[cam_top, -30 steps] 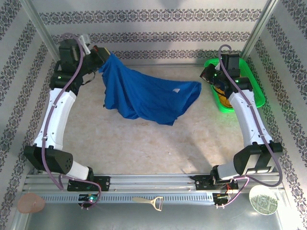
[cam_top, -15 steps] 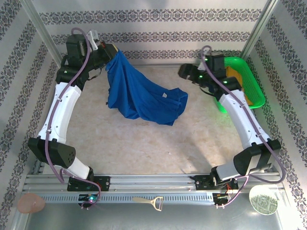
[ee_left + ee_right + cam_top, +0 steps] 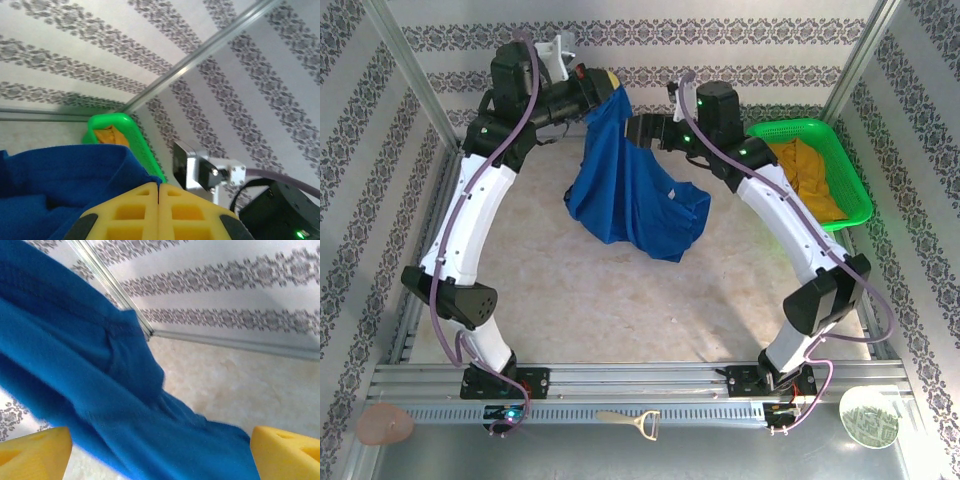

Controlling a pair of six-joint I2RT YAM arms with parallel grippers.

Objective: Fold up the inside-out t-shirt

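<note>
Your left gripper (image 3: 608,82) is pinching the inside-out t-shirt (image 3: 630,195) at its top edge, with the fingers pressed together on the cloth. The shirt is hanging over the far middle of the table (image 3: 620,300), its lower end resting there. Your right gripper (image 3: 638,128) is standing spread wide just beside the hanging cloth, clamping nothing.

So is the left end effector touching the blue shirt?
Touching. The top view shows the shirt hanging from the shut left end effector.
</note>
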